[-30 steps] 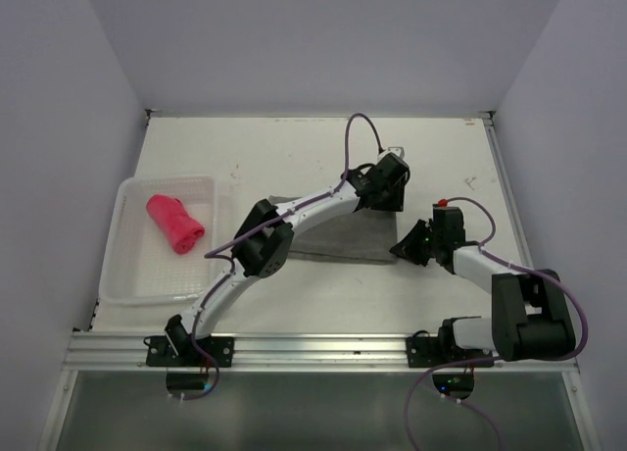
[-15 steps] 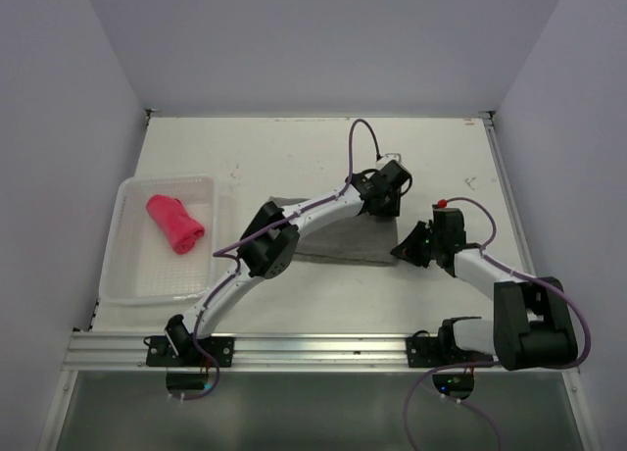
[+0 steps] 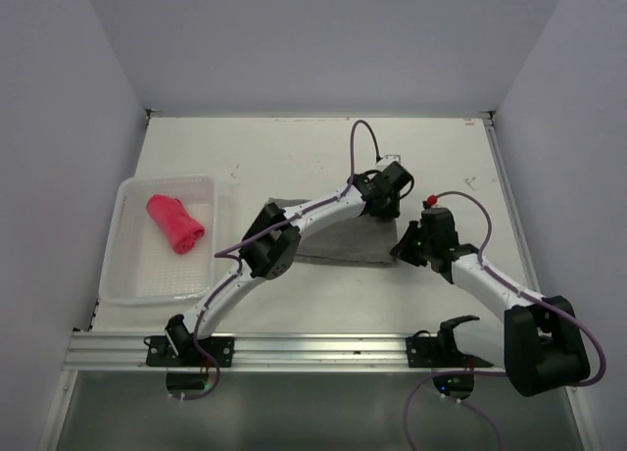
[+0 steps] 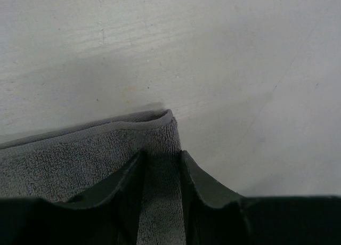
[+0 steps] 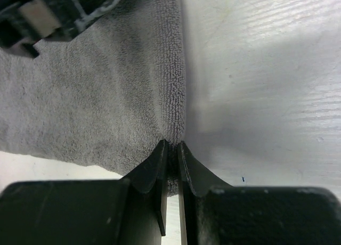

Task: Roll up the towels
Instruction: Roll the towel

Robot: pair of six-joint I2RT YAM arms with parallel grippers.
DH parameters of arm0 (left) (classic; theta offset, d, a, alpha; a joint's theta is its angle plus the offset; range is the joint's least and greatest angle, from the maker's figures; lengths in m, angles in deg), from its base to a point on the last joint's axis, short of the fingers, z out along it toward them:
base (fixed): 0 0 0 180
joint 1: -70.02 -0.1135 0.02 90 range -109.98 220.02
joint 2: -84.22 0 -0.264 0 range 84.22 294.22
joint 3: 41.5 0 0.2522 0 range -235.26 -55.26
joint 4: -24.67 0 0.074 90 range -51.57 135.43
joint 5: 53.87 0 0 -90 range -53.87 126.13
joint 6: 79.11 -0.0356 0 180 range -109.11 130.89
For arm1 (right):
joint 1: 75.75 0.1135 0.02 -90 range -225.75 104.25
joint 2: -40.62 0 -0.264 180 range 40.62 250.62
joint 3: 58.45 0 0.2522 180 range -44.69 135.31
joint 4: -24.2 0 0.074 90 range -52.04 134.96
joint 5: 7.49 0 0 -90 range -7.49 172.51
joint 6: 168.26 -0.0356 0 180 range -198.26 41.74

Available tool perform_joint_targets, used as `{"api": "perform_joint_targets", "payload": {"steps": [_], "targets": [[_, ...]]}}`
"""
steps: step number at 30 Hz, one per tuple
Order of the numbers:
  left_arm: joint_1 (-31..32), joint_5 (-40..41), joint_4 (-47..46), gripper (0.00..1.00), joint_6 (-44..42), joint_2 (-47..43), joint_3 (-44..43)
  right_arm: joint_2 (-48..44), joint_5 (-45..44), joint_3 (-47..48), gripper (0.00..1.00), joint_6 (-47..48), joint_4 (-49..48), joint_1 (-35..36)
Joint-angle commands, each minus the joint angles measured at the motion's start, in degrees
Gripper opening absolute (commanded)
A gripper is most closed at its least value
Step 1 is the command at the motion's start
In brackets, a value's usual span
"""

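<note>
Towels: grey towel (image 3: 338, 240) lies flat on the counter (image 3: 294, 157) between the two arms; pink towel (image 3: 174, 224) sits rolled up in the basket (image 3: 127, 275) at the left, well apart from both arms.
Left end effector (image 4: 160, 160): at the grey towel's far right corner, fingers a little apart with pile showing in the gap; not clamped on anything.
Right end effector (image 5: 170, 149): fingers drawn almost together, pinching the hem of the grey towel's right edge, where the cloth puckers.
Feel: likely light, limp terry; it should sag and crease rather than keep a shape, and drag on the counter.
Hold: probably best at the hemmed corners, both at once, so the edge turns over evenly.
Risk: a one-sided pull may skew the roll or slip off the hem.
</note>
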Motion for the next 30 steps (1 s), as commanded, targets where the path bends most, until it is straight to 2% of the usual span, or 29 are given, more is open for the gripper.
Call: {"api": "perform_joint_targets", "payload": {"steps": [1, 5, 11, 19, 22, 30], "targets": [[-0.2, 2.3, 4.4, 0.35, 0.8, 2.7, -0.9, -2.0, -6.4, 1.9, 0.00, 3.6, 4.8, 3.2], [-0.3, 2.3, 4.2, 0.22, 0.5, 2.0, -0.7, -2.2, -7.7, 2.7, 0.00, 4.4, 6.4, 4.3], [-1.3, 1.6, 2.5, 0.13, 0.0, -0.5, 1.3, -1.2, -8.6, 2.8, 0.00, 4.9, 6.3, 5.1], [-2.7, -1.2, -2.4, 0.09, 0.1, -5.5, 4.6, -1.2, -13.3, 4.1, 0.00, 6.4, 5.6, 9.9], [-3.2, -3.0, -4.4, 0.04, 0.0, -7.4, 6.2, -1.4, -16.3, 5.2, 0.00, 6.5, 7.5, 11.5], [-4.6, -7.2, -10.0, 0.04, -0.6, -12.2, 10.9, -3.0, -23.5, 8.6, 0.00, 7.8, 12.2, 14.4]]}}
